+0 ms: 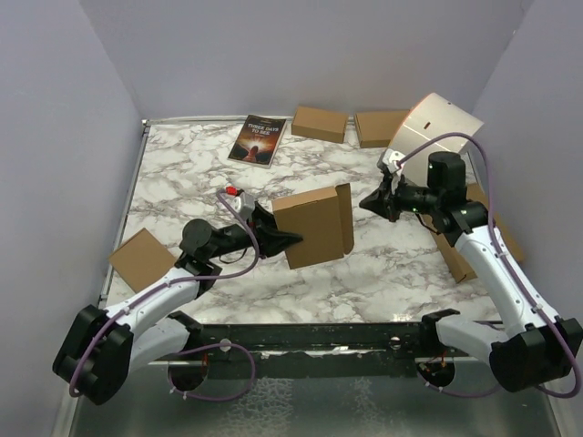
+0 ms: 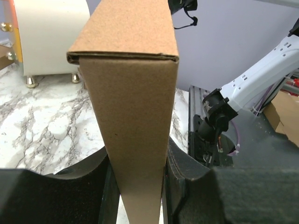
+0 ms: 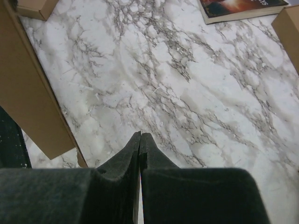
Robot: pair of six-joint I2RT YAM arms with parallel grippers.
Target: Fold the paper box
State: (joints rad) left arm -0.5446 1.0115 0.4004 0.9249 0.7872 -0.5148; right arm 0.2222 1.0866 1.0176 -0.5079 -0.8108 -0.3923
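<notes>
Cardboard: several boxes, the held one apparently part-folded.

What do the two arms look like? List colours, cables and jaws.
The left arm and right arm have white links, black joints and black bases. A purple cable loops along each. The jaws are black and matte. A small red part sits at the left wrist.

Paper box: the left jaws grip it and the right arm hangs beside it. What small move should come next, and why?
Probably ease the right gripper in against the flap along the paper box's right edge and press it closed. The left gripper steadies the box, the right jaws are shut, empty and apart from it, and that flap seems untucked.
</notes>
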